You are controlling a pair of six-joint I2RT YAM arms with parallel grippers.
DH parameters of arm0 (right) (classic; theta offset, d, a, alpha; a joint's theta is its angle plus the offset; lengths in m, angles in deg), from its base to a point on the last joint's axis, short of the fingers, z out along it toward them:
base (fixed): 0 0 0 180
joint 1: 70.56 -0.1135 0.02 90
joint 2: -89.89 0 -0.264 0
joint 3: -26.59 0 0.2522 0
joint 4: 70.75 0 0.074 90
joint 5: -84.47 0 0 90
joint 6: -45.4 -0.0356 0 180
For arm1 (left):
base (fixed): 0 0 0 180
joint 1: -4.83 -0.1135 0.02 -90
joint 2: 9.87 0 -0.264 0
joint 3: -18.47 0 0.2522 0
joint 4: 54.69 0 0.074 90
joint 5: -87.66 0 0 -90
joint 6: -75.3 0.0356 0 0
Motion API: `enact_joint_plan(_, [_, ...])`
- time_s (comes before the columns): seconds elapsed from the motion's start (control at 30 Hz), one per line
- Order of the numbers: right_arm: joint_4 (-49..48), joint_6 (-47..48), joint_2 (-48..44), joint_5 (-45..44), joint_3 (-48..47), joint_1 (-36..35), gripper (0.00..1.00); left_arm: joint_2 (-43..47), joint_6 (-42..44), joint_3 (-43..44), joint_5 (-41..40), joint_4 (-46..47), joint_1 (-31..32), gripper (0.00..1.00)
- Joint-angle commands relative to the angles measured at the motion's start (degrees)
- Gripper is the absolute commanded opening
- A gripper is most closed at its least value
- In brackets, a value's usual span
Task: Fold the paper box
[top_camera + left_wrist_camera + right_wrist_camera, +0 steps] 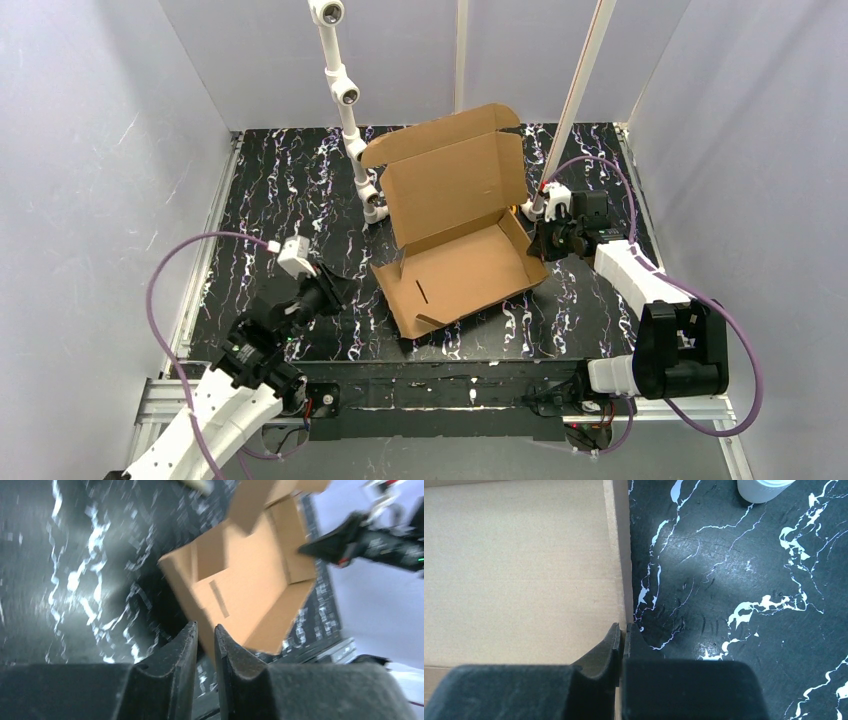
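- On the desk point(290, 190), the box point(455, 265) lay open, lid point(450, 185) upright at its far side; the right pincer point(623, 632) pinched its right wall.
- A hard pull there could have torn the thin wall or dragged the box askew.
- Left of the box, the left pincer point(206, 630) stood narrowly spread, empty; nothing braced that side, so the box might have slid.

The box point(455, 235) is plain unprinted brown, the table point(290, 190) black veined with white like marble, the walls point(100, 150) pale grey, the cables point(215, 234) purple, the posts point(345, 95) white, and the arms point(215, 410) white with black parts.
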Motion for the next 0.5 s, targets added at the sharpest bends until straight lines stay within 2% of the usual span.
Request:
enact_joint_plan(0.0, [-0.6,-0.4,0.3,2.1,-0.5,0.0,0.01,-3.1,-6.1,-9.1,2.1,2.2,-0.2,0.16])
enact_joint_plan(0.2, [-0.4,-0.1,1.2,2.1,-0.7,-0.2,0.01,-15.3,-11.2,-16.7,9.7,22.3,-0.2,0.16])
enact_joint_plan(0.33, [-0.2,0.2,1.4,2.2,-0.7,-0.7,0.01,-20.6,-11.3,-17.4,11.1,29.4,-0.1,0.18])
enact_joint_plan(0.47, [-0.3,0.3,1.5,2.1,-0.8,-1.5,0.01,-25.1,-10.6,-16.6,11.4,34.4,0.0,0.24])
